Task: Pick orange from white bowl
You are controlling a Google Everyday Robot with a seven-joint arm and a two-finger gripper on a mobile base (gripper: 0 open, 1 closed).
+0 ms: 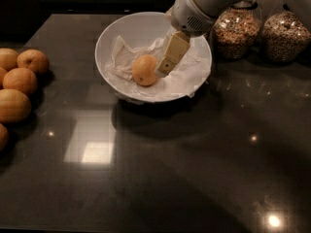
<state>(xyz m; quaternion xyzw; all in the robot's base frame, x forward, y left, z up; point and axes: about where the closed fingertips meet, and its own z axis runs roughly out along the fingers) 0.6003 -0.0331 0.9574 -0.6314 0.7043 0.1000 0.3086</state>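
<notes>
The orange (145, 70) lies on crumpled white paper inside the white bowl (130, 29), a little left of the bowl's middle, with a small dark dot low on its skin. My gripper (164, 68) reaches down toward the bowl from the upper right on a white arm. Its cream-coloured tip is still above the orange, overlapping its right edge only in the view. The orange rests on the paper and is not lifted.
Several similar oranges (19, 81) are grouped at the left edge of the dark counter (194, 169). Two glass jars of grains (236, 33) (284, 35) stand at the back right, just behind the arm.
</notes>
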